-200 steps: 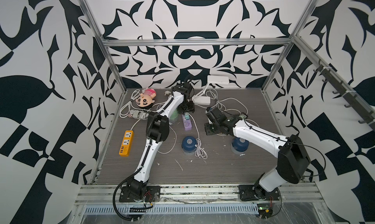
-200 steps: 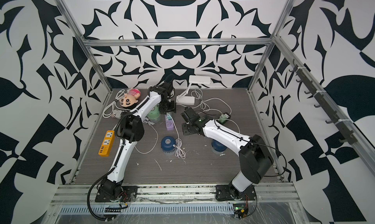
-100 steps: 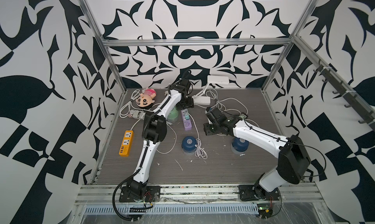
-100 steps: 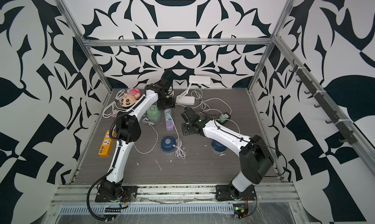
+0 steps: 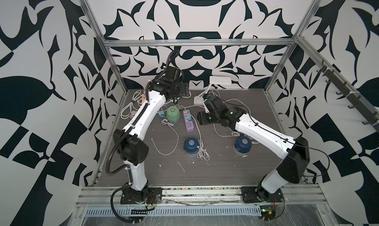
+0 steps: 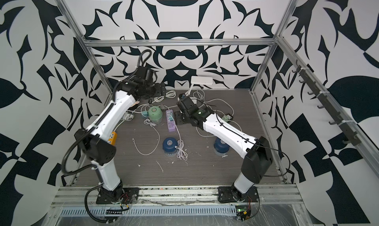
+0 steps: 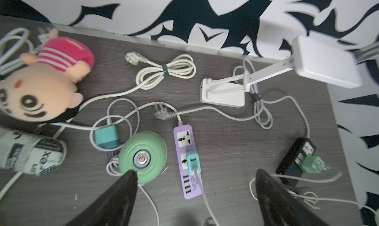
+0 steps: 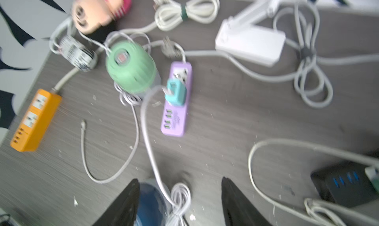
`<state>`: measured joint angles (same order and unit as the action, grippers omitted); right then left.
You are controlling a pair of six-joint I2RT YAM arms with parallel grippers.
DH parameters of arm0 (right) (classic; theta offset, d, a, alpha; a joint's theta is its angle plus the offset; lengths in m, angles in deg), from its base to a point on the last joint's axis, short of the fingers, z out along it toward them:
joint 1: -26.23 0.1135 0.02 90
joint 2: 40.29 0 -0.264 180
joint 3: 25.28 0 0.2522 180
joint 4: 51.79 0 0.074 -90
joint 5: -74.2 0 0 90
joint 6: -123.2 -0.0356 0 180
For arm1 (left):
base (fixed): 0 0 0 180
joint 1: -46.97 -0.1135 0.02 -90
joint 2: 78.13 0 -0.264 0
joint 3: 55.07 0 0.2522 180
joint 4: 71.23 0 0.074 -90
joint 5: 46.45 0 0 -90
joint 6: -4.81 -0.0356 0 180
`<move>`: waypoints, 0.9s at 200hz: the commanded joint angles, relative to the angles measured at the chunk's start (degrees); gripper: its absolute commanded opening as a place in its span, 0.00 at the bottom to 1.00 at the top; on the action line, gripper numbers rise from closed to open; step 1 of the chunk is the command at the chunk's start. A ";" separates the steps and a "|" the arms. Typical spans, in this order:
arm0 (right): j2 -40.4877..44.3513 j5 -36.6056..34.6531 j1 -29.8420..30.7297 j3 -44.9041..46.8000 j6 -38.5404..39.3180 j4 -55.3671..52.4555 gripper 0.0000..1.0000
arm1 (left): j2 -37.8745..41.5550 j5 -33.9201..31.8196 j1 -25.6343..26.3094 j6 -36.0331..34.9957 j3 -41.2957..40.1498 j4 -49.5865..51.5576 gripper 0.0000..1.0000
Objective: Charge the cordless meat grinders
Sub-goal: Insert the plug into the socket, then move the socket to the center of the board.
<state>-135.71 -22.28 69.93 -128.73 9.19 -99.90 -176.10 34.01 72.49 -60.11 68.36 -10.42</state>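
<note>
A mint green grinder (image 5: 173, 113) (image 7: 143, 157) (image 8: 131, 68) stands at the back beside a purple power strip (image 5: 188, 120) (image 7: 189, 163) (image 8: 176, 100). A teal adapter (image 7: 193, 160) (image 8: 176, 91) is plugged into the strip, and its white cable runs to a navy grinder (image 5: 190, 145) (image 8: 149, 202) at mid-table. Another navy grinder (image 5: 243, 144) stands right, partly behind the right arm. My left gripper (image 5: 183, 91) (image 7: 195, 173) hangs high above the strip and green grinder, open and empty. My right gripper (image 5: 202, 117) (image 8: 179, 181) is open above the cable bundle, holding nothing.
An orange strip (image 8: 35, 120) lies at the left edge and a black strip (image 7: 295, 157) with a green adapter (image 7: 311, 164) at the right. A plush doll (image 7: 41, 85), a loose teal adapter (image 7: 106, 136), a coiled cord (image 7: 166, 71) and a white lamp (image 7: 223, 91) crowd the back.
The left gripper has risen and pulled back toward the rear wall while its jaws spread wider. The right gripper's jaws have also opened wider; that arm has risen a little and shifted sideways.
</note>
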 commanded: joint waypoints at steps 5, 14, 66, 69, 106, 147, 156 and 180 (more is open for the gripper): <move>-7.54 -2.00 0.86 -8.72 1.84 -4.98 0.73 | 16.22 -1.91 -2.63 -1.06 -13.66 -8.48 0.99; -10.21 -1.95 0.94 -11.59 2.04 -5.91 0.75 | 22.22 -0.90 -4.37 -0.26 -19.51 -10.32 0.99; -27.77 -9.29 3.35 -32.99 5.14 -14.74 0.82 | 50.60 3.50 -11.63 3.03 -46.45 -14.39 0.99; -28.81 -9.95 3.45 -34.47 5.35 -15.71 0.82 | 51.51 3.70 -11.63 3.15 -47.28 -13.82 0.99; -36.90 -14.71 3.83 -44.83 6.56 -20.83 0.83 | 58.02 5.59 -11.63 7.15 -55.59 -9.47 0.99; -39.86 -15.90 3.48 -46.11 6.77 -20.83 0.78 | 61.62 7.52 -11.63 10.23 -61.34 -8.97 1.00; -40.38 -16.07 3.33 -46.19 6.65 -20.81 0.77 | 61.93 7.99 -11.68 10.62 -62.24 -9.16 0.99; -41.61 -14.94 2.57 -46.20 5.95 -20.76 0.72 | 61.61 8.59 -11.63 11.04 -63.34 -9.16 0.99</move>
<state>-177.48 -36.11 73.34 -172.69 15.57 -119.53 -114.68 41.01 61.10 -50.84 5.98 -19.67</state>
